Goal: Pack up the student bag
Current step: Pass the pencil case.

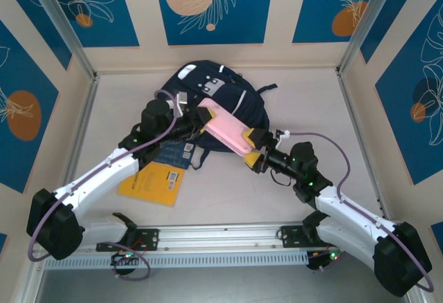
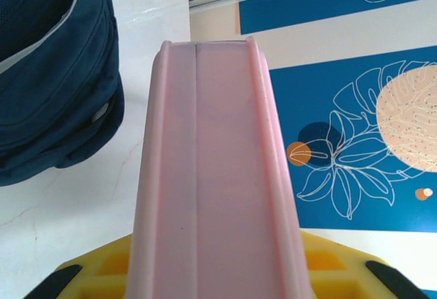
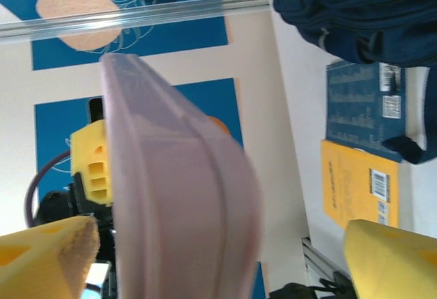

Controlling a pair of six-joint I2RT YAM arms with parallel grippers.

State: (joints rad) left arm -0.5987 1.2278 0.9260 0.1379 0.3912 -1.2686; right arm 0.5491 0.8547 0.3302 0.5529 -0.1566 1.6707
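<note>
Partly behind case: student bag

Navy student bag, flat, centre-back

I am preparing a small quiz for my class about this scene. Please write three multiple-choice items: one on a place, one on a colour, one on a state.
1. Where is the yellow book?
A. on the table, in front of the bag
B. inside a pocket
C. in a gripper

2. What colour is the case?
A. green
B. pink
C. black

3. What is the left gripper doing?
A. open, empty
B. shut on the case
C. shut on a pen

Key:
1 A, it lies flat on the tabletop.
2 B, it is pink in each view.
3 B, its yellow fingers clamp the case's end.
</note>
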